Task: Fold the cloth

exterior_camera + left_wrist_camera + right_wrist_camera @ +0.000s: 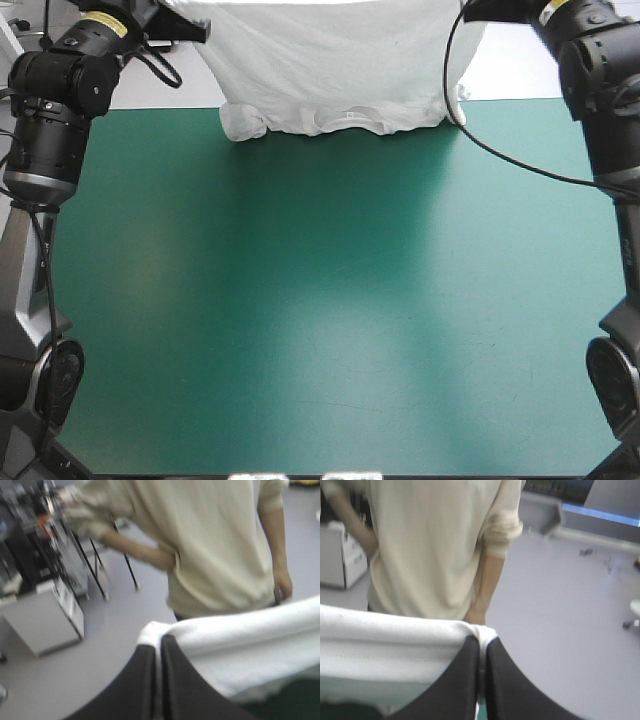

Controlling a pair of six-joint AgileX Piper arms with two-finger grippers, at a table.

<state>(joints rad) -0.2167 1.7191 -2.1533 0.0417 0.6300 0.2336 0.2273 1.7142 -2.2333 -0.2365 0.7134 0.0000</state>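
Observation:
The white T-shirt (340, 60) hangs stretched between both raised arms at the table's far edge, its collar end and sleeves bunched on the teal-green cover. My left gripper (159, 645) is shut on one top corner of the T-shirt (250, 640), which runs off to one side of the black fingers (135, 680). My right gripper (482, 647) is shut on the other top corner, the T-shirt (385, 645) spreading away beside its fingers (510, 685). In the high view both grippers' tips lie out of sight at the top edge.
The teal-green cover (320, 300) stretches from the hanging shirt to the near edge. A black cable (500, 150) from the right wrist curves down over the shirt's right side.

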